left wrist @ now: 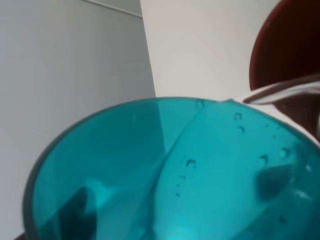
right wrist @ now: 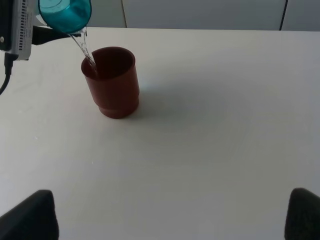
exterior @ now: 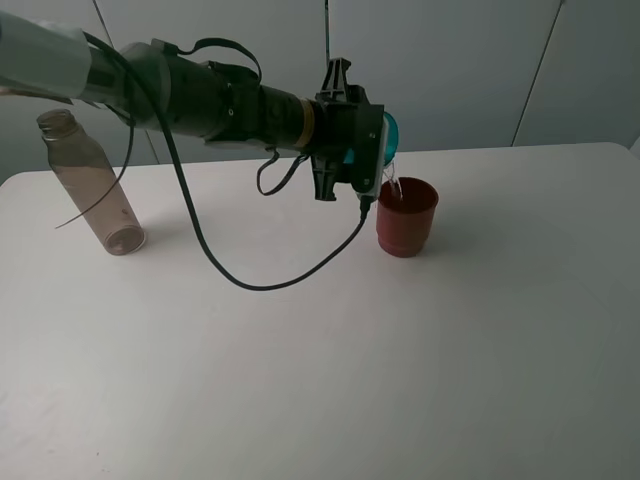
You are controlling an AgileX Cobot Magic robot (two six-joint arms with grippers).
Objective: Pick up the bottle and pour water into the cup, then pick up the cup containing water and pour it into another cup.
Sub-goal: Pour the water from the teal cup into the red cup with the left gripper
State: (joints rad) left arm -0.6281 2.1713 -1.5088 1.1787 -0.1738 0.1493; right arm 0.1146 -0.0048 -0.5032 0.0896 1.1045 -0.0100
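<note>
We are in the last stretch of the task: the left gripper (exterior: 375,150) holds the teal cup (exterior: 388,138) tipped steeply over the red cup (exterior: 407,217), and a thin stream of water (right wrist: 83,49) falls from the teal rim into the red cup's mouth. From the right wrist view we see the stream land just inside the near wall of the red cup, with no spill visible on the white table (exterior: 400,360) around it. The left wrist view is filled by the teal cup, droplets clinging to its inner wall and a little water running toward the lip, so we judge the cup nearly drained, though we cannot say exactly how much remains. The left fingers are drawn narrow around the teal cup, gripping it. The right gripper (right wrist: 170,220) shows only as two dark fingertips (right wrist: 30,217) standing far apart at the edge of its own camera, wide and holding nothing, well back from the red cup. The bottle (exterior: 92,182) stands upright on the table, far to the left, apart from both cups, so we take the first pour as done. What is left, as we judge it, is to finish emptying the teal cup.
</note>
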